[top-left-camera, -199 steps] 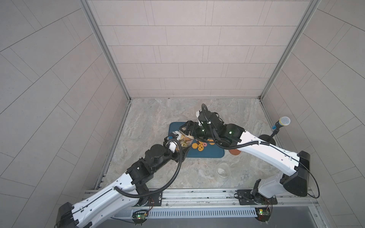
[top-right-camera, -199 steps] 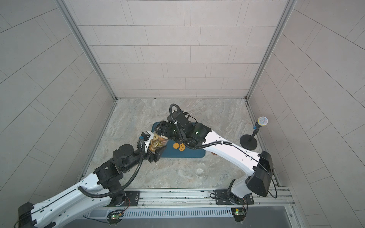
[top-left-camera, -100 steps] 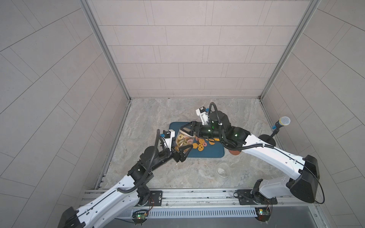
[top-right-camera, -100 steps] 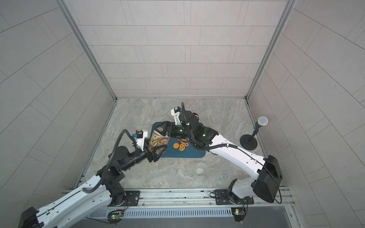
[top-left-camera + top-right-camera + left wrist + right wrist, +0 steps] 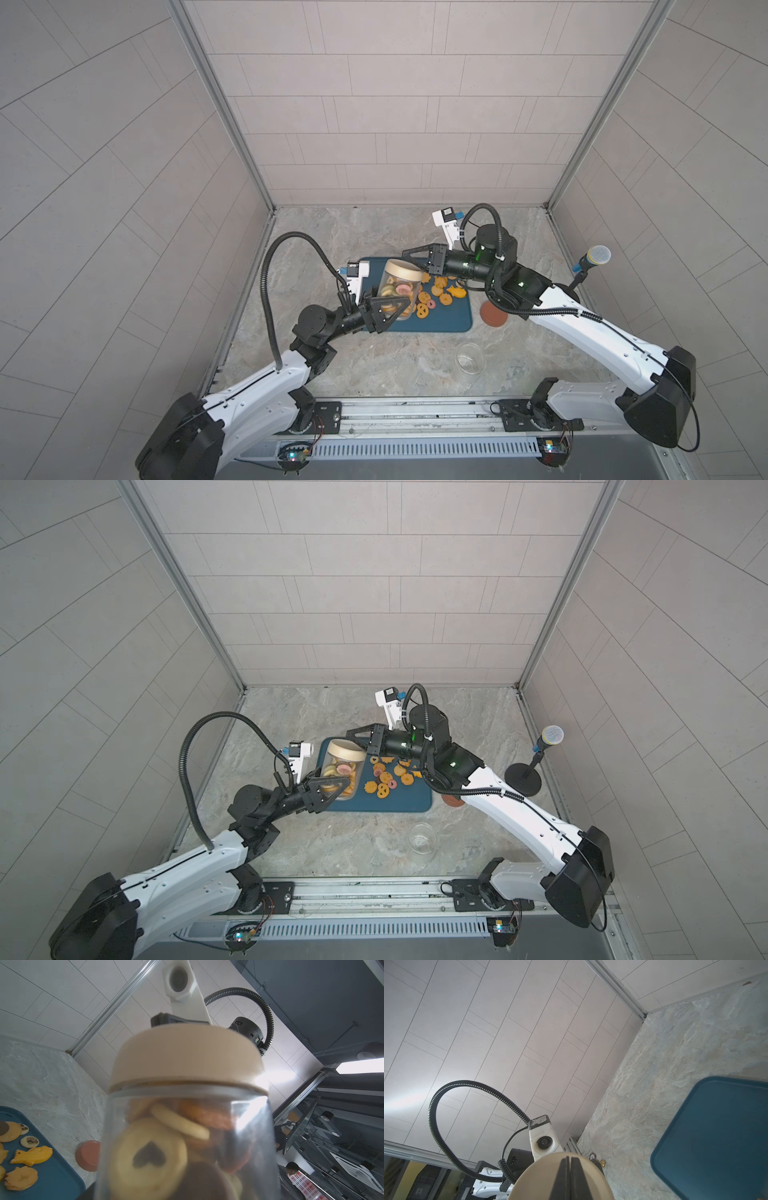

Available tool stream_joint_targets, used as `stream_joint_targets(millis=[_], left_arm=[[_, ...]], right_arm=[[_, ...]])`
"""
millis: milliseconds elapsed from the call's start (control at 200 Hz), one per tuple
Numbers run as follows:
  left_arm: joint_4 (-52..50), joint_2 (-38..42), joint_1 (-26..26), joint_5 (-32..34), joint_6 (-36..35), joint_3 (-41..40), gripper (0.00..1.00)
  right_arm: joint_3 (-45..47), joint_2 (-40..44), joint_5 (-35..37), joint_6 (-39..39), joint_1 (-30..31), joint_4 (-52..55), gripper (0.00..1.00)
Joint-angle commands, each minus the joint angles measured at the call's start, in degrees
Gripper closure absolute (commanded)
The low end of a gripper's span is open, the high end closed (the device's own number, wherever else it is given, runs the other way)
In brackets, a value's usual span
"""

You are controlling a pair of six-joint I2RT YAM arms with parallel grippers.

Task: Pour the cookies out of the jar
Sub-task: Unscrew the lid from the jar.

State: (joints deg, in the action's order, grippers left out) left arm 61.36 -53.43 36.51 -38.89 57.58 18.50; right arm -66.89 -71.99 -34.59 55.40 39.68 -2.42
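The left gripper (image 5: pixel 390 309) is grasping the lidded cookie jar (image 5: pixel 399 289), while the right gripper (image 5: pixel 411 254), clenched empty at the lid's (image 5: pixel 402 271) 1 o'clock, is probably risking knocking it loose.

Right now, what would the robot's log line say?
left fingers: hold clear round jar, beige lid on | right fingers: shut near lid | golden cookies: some on flat blue tray

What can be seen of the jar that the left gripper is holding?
The jar is clear, glass or plastic, with a beige lid closed on it. It is part full of cookies, golden, pink and dark. It stands lid up over the blue tray's left end. The fingers of the left gripper clamp its lower body.
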Motion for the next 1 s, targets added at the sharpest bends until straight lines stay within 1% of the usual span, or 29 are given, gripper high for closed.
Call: stream_joint_targets(millis=[0,25,65,100,120,135,145,150,155,180,235,335,400,470,580,705,836,996], left_arm=[[6.74,2.85,-0.13,0.11,-1.90,2.77,1.00],[4.97,3.66,-0.21,0.59,-2.96,2.81,1.00],[0.41,5.61,-0.21,1.90,-6.00,3.01,1.00],[-5.05,7.79,-0.17,3.57,-9.01,3.31,1.00],[-8.54,8.54,-0.21,4.58,-11.45,3.56,1.00],[-11.22,10.51,-0.19,5.31,-12.74,3.78,1.00],[-13.01,11.23,-0.16,5.84,-14.22,4.05,1.00],[-13.94,11.59,-0.14,6.20,-14.85,4.16,1.00],[-14.89,11.90,-0.09,6.37,-15.30,4.30,1.00],[-19.70,13.43,-0.12,8.41,-18.94,4.96,1.00],[-28.23,16.29,-0.04,12.19,-25.28,6.32,1.00],[-39.58,17.83,0.12,15.32,-36.31,9.25,1.00],[-46.15,17.59,0.50,18.04,-40.91,11.20,1.00],[-48.53,18.05,1.38,20.64,-44.12,11.48,1.00],[-50.69,18.06,3.20,22.73,-47.03,12.12,1.00],[-51.10,17.92,5.25,24.16,-48.28,12.17,1.00],[-51.00,18.26,7.00,25.98,-49.31,11.86,1.00],[-50.79,18.93,7.69,26.87,-50.09,11.56,1.00]], right_arm=[[-3.77,1.76,1.78,-5.68,-0.22,9.88,0.77],[-5.48,1.97,4.35,-7.69,-0.22,14.87,0.60],[-8.95,1.83,9.10,-10.93,-0.13,24.10,0.40],[-11.75,1.68,13.47,-13.16,0.08,31.32,0.28],[-13.08,1.66,16.00,-13.89,0.13,34.84,0.19],[-13.89,1.64,17.73,-14.17,0.13,37.19,0.13],[-14.43,1.53,19.11,-14.35,0.13,38.46,0.11],[-14.64,1.52,19.11,-14.40,0.13,38.98,0.08],[-14.83,1.59,19.95,-14.51,0.13,39.68,0.08],[-15.67,1.78,21.07,-14.72,0.13,41.72,0.01],[-16.29,2.70,22.84,-13.89,0.57,44.01,0.00],[-17.57,3.54,25.63,-10.68,2.97,45.79,0.00],[-19.32,2.47,26.72,-8.55,5.16,46.92,0.00],[-21.45,0.71,27.68,-6.52,7.48,47.47,0.00],[-23.32,-1.78,27.91,-3.57,10.24,45.52,0.00],[-24.05,-4.65,26.76,0.05,12.29,41.68,0.00],[-23.99,-6.90,29.20,3.42,13.62,41.11,0.00],[-23.72,-8.59,31.33,6.85,14.07,41.36,0.00]])
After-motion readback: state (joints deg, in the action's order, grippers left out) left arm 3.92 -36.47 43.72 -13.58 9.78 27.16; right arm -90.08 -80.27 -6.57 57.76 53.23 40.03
